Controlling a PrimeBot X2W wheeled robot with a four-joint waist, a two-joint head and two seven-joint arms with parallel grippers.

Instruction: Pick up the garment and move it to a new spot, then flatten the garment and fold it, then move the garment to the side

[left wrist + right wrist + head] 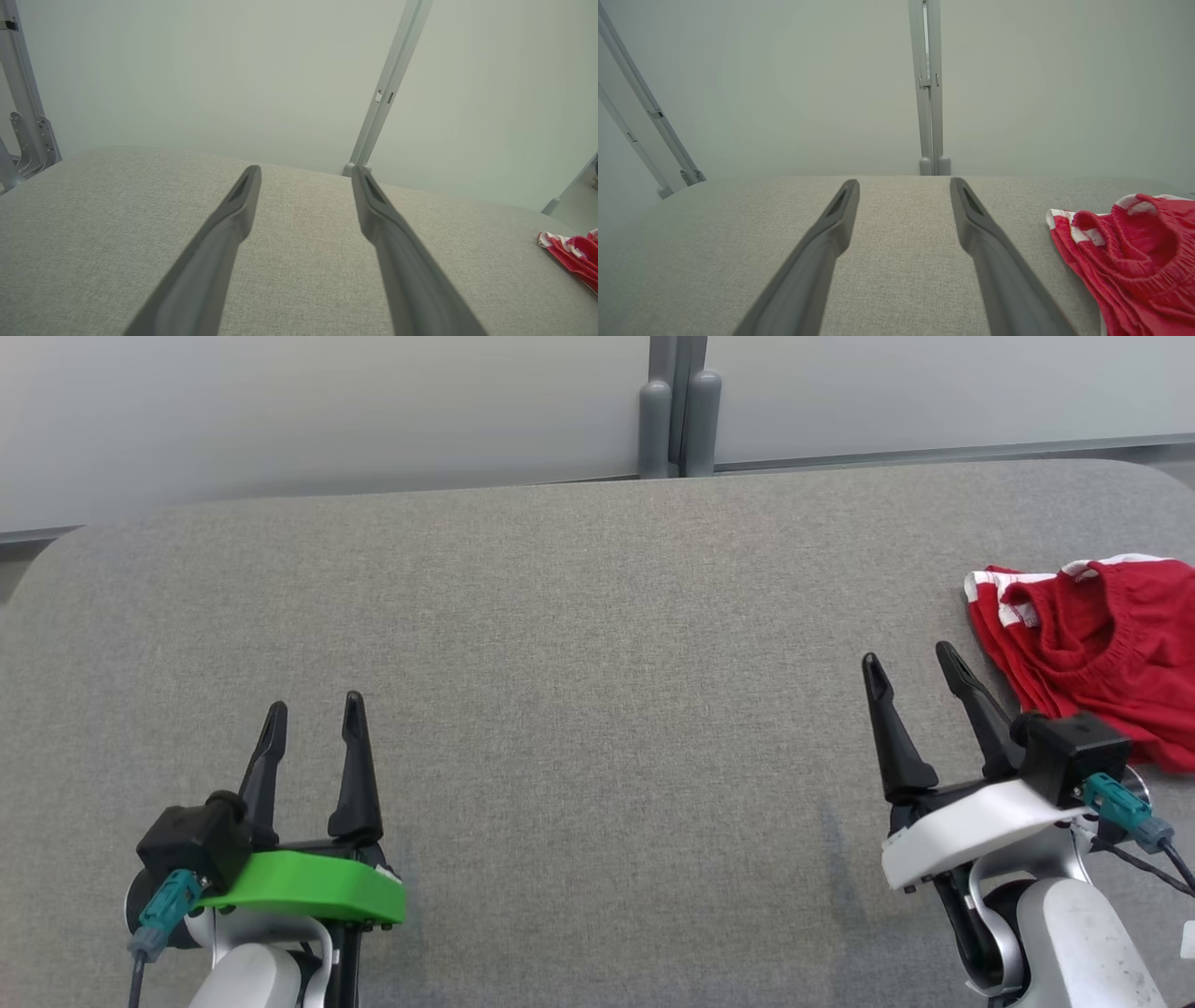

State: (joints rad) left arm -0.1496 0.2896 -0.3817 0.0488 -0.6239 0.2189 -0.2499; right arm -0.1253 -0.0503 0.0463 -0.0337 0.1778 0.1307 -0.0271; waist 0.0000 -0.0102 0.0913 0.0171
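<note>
Garment (1092, 649) folded at right table (560, 616) edge; left end effector (316, 704), right end effector (908, 654) spread.

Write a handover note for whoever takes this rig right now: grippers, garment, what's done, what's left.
The left gripper: jaws open, empty, over the grey table at lower left in the head view.
The right gripper: jaws open, empty, just left of the red garment, apart from it.
The red garment, white-trimmed, lies folded at the table's right edge.
Done: garment folded and set at the side.
Left: nothing more to do with the garment.
</note>
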